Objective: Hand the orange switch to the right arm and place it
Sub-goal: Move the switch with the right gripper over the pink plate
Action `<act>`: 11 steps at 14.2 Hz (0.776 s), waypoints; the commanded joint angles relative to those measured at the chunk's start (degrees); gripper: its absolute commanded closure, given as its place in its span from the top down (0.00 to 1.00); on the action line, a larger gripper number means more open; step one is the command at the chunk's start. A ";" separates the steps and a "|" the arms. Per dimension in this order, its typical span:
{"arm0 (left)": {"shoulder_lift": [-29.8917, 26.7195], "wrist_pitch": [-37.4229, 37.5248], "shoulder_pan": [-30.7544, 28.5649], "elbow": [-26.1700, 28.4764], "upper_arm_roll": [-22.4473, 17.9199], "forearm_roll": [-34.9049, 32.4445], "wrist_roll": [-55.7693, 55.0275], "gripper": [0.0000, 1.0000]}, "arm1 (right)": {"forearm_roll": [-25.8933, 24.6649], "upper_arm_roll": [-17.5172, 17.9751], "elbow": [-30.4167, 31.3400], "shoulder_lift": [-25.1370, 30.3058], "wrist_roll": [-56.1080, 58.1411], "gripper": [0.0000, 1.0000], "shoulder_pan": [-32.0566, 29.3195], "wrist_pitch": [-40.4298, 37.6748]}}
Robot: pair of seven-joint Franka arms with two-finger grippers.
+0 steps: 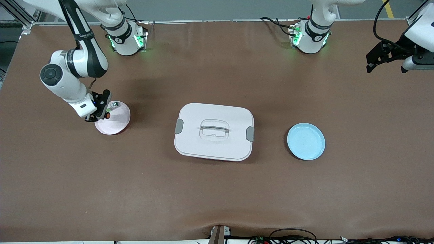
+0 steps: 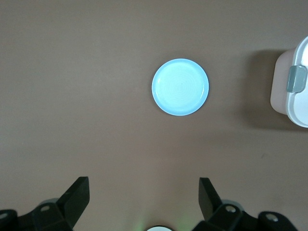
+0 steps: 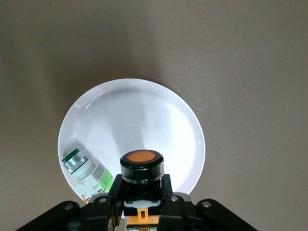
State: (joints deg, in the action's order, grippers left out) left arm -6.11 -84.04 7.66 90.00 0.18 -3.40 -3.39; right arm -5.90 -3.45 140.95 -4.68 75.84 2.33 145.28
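arm shells: white, with black joint bands
bases: green lights are shown
cables: black, looped by the left arm
gripper fingers: black
wrist: a blue light is seen

High front cam faces arms, wrist cams look down, blue plate shared w/ left wrist.
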 commanded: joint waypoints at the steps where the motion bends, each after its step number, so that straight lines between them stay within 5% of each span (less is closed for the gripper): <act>1: -1.37 -2.17 0.34 1.93 -0.09 0.67 -0.21 1.00 | -1.05 0.37 0.29 -2.87 0.53 0.00 -0.13 3.24; 11: -1.98 -3.76 0.25 4.65 1.58 1.11 -0.30 1.00 | -1.05 0.55 0.12 -9.56 1.76 0.00 0.40 11.68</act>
State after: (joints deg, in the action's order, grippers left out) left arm -6.25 -86.90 7.98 92.78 1.82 -3.25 -3.50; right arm -5.91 -2.83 140.97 -13.60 77.02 2.72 155.34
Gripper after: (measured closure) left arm 0.000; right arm 0.661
